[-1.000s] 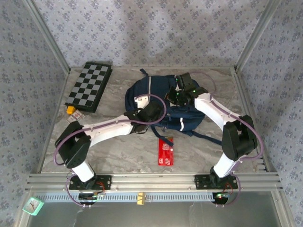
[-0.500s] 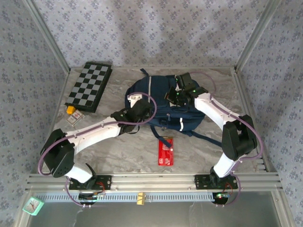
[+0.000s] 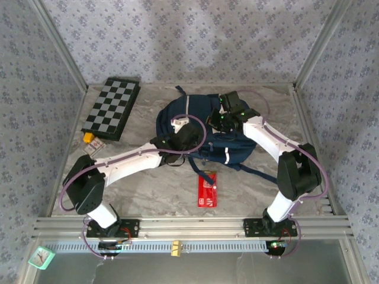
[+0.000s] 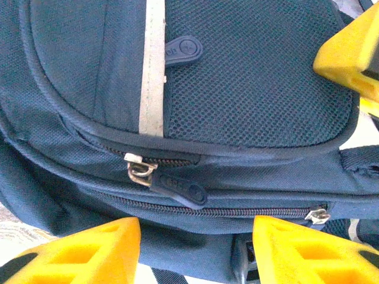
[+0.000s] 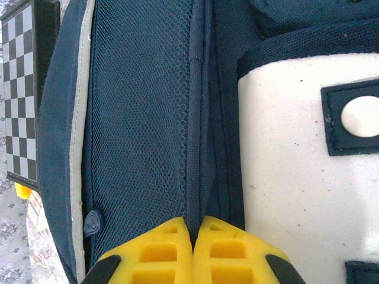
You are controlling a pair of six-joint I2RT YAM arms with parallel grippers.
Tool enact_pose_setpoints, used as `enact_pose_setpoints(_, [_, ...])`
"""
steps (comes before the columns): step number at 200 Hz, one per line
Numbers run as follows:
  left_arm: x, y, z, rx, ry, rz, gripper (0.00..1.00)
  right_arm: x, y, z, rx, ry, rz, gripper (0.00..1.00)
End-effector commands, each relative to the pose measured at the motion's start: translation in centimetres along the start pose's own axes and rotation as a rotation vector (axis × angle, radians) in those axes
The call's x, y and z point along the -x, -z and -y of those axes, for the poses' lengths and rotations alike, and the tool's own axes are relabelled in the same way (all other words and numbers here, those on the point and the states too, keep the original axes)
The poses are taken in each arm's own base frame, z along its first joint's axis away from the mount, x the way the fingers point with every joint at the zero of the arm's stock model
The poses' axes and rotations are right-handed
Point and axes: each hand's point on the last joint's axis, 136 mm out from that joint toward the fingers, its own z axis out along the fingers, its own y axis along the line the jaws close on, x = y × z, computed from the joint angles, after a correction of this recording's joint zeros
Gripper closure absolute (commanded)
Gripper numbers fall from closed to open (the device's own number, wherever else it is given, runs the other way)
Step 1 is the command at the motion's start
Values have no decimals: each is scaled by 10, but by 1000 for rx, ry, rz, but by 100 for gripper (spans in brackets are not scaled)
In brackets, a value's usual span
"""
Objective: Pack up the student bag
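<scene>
The large navy-blue fabric backpack is lying toward the back of the grey marbled surface. The right gripper is clenching a ridge of its fabric. The left gripper, fingers spread, is hovering just short of the dark rubber zipper pull, with the zip running crosswise ahead.

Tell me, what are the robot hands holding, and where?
The right gripper pinches the student bag by a ridge of fabric; the left gripper is open, holding nothing.
</scene>
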Motion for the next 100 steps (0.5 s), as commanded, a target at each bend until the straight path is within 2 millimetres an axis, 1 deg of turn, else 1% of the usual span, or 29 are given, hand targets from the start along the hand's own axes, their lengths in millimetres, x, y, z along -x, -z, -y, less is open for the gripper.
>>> enact_pose_setpoints(1, [6,-1,-3,25,93,-18,49,26,9,-25,84,6,71,100])
enact_pose_setpoints(27, [12,-6,3,4,108,-7,50,25,8,-26,88,2,69,100])
enact_pose_setpoints(54, [12,-18,-8,58,149,-26,54,25,8,-27,94,-1,67,100])
enact_pose_setpoints(84, [17,-27,-3,42,159,-16,58,24,6,-27,95,-5,63,100])
enact_pose_setpoints(100, [22,-30,-5,59,159,2,62,22,5,-29,101,-5,59,100])
